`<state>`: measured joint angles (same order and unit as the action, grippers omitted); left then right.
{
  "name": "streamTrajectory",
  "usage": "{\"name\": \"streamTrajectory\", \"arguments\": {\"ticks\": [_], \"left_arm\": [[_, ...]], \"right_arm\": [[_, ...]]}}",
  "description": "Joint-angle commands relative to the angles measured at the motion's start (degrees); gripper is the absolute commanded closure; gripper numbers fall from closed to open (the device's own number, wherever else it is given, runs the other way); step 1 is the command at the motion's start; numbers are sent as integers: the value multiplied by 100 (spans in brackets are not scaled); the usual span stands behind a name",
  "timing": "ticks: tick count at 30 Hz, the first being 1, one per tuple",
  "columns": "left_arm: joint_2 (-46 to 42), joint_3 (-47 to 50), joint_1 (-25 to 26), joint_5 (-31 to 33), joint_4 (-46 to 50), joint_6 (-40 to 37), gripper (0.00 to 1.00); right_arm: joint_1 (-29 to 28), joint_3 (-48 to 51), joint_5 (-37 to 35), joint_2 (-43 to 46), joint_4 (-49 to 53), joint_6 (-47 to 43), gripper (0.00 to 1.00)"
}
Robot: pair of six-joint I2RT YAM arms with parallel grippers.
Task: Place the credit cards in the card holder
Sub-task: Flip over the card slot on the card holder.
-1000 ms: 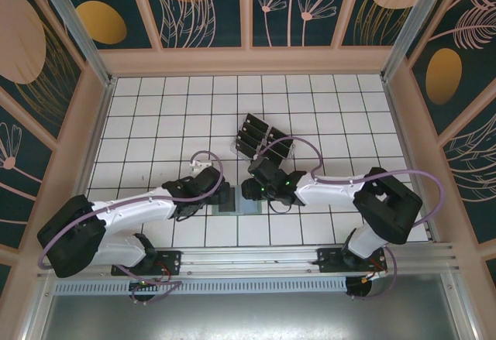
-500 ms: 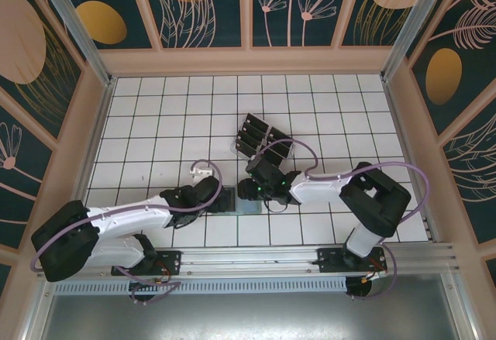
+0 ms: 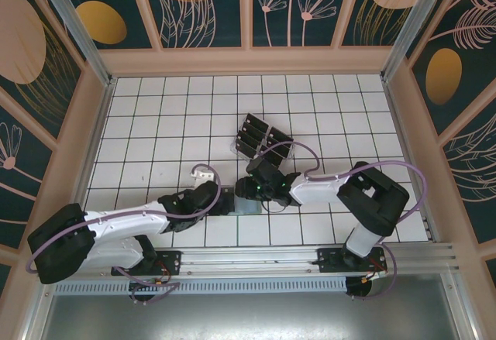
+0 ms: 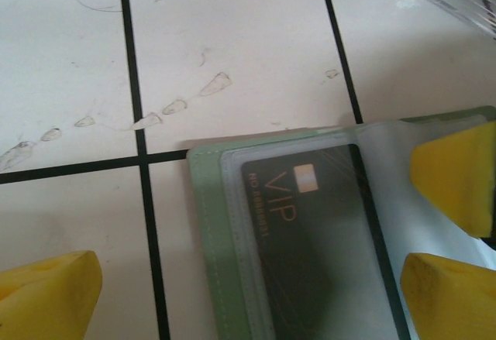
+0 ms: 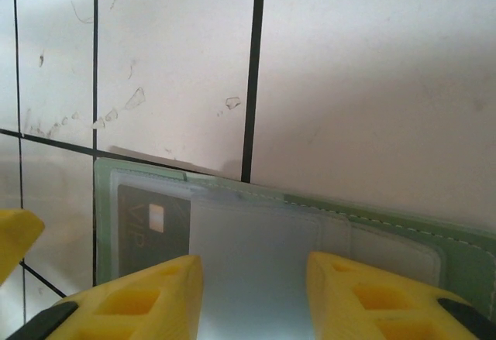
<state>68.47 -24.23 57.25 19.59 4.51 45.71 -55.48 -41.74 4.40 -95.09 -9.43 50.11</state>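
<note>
**Top view:** The left fingers [image 3: 223,200] and the right fingers [image 3: 249,193] meet low over the white gridded table [image 3: 155,123]. The sage-green card holder [image 3: 240,207] lies open between and beneath them. Beyond the right fingers, near but apart from them, a clear slotted rack [image 3: 273,148] holds rows of dark credit cards [image 3: 249,132].

**Left wrist view:** The left fingers stand wide apart and grip nothing. One yellow pad [image 4: 50,293] is over bare tile. Its partner pad [image 4: 449,293] is over the holder's clear sleeve. Between them runs the holder's green stitched edge [image 4: 203,239]. A dark card lettered VIP [image 4: 310,239] is tucked under the clear window. Just beyond the partner pad, a yellow finger of the right arm [image 4: 457,177] sits on the same sleeve.

**Right wrist view:** The right fingers are part-way apart, their tips down on the pale inner sleeve of the open holder. Whether they pinch the plastic or merely press on it cannot be told. The VIP card shows through the pocket just ahead of one fingertip. The tip of a left-arm finger [image 5: 15,239] is off to that same side.
</note>
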Motion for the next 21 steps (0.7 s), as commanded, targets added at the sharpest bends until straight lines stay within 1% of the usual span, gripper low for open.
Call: {"name": "streamTrajectory", "arguments": {"ticks": [1,7,12,16,21], "left_arm": [[-126,153,120,-28,-307,-45,2],[-285,357,306,-25,-517,-1,2],[-310,362,472,4,-718,-121,1],[-136,267,622,95,-751,-203,1],[225,105,681,317,-709,-262,1]], "right_arm": [[-6,182,-27,-18,-45,355,59],[-3,253,-1,43,-138,500,59],[20,261,24,34,-153,584,58],[19,289,72,26,-225,655,58],[16,341,112,35,-313,713,58]]}}
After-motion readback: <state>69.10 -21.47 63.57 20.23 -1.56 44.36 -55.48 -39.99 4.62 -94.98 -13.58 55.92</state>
